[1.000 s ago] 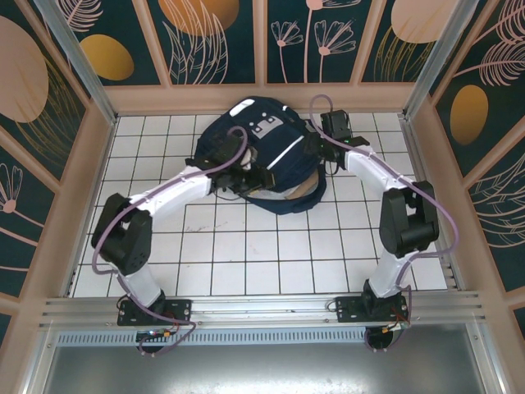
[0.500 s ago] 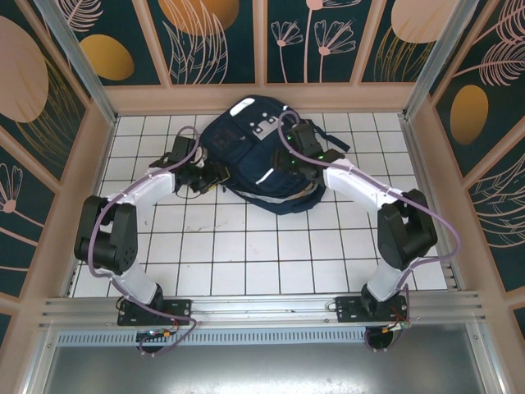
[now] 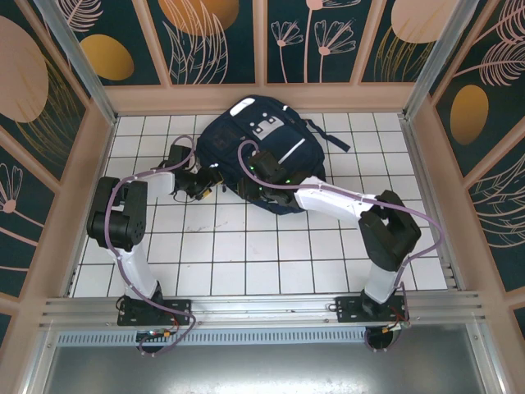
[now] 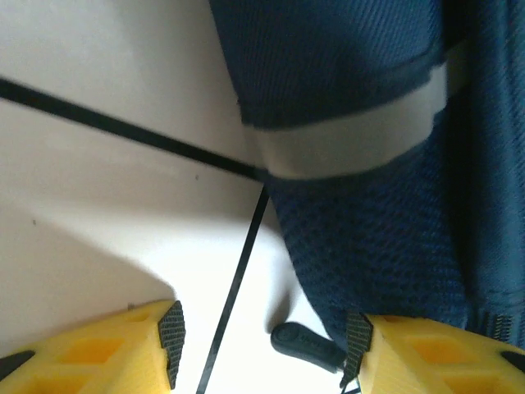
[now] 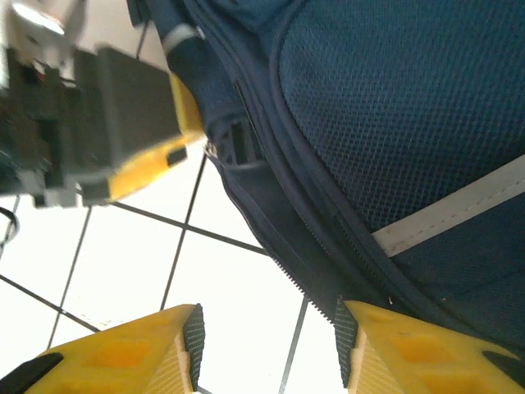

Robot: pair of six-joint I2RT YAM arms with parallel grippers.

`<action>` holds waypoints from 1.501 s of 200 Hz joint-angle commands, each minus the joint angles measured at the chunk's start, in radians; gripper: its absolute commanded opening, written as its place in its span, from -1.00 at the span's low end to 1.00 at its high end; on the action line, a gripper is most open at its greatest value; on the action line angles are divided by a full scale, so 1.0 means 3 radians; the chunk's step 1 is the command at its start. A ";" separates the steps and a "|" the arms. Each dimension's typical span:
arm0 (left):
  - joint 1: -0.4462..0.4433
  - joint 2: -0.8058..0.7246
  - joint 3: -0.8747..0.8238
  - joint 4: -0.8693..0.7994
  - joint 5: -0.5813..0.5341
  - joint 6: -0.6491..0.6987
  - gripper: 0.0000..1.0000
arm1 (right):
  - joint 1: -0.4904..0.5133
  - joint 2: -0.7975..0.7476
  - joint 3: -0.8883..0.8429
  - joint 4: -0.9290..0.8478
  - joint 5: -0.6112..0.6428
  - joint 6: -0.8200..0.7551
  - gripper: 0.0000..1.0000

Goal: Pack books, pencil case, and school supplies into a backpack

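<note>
At the near-left edge of the backpack [image 3: 261, 152], lying on the worktop [image 3: 246, 246], both arms had swung in; left tool [image 4: 261, 332] and right tool [image 5: 267, 328] stood spread and empty, suggesting zipping remained.

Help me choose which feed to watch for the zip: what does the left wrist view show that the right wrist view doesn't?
Left wrist view: a small black zipper pull over the white tiled table, at the edge of the large navy blue fabric backpack, close to one pad of the open left gripper.
Right wrist view: the backpack's mesh panel, a long zip track along its edge, and the open right gripper at that edge.
Both: navy fabric crossed by a white reflective stripe, with tile below.
</note>
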 commanded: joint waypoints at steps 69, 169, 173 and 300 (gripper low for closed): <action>0.0073 0.0350 0.0121 0.0662 0.0323 -0.0294 0.08 | 0.0013 0.0197 0.0184 -0.0047 0.0075 -0.0068 -0.14; -0.0203 0.0223 -0.0044 0.0988 0.0148 -0.0843 -1.00 | 0.0194 0.0108 0.0066 0.0241 0.0181 0.0054 -0.17; -0.0238 0.0209 -0.0065 0.0998 0.0129 -0.0871 -1.00 | 0.0200 0.0134 0.0074 0.0251 0.0156 0.0067 -0.17; -0.0318 0.0070 0.0067 0.0489 -0.0061 -0.0425 -0.70 | 0.0213 0.0743 0.0250 0.0140 0.0393 0.0787 -0.30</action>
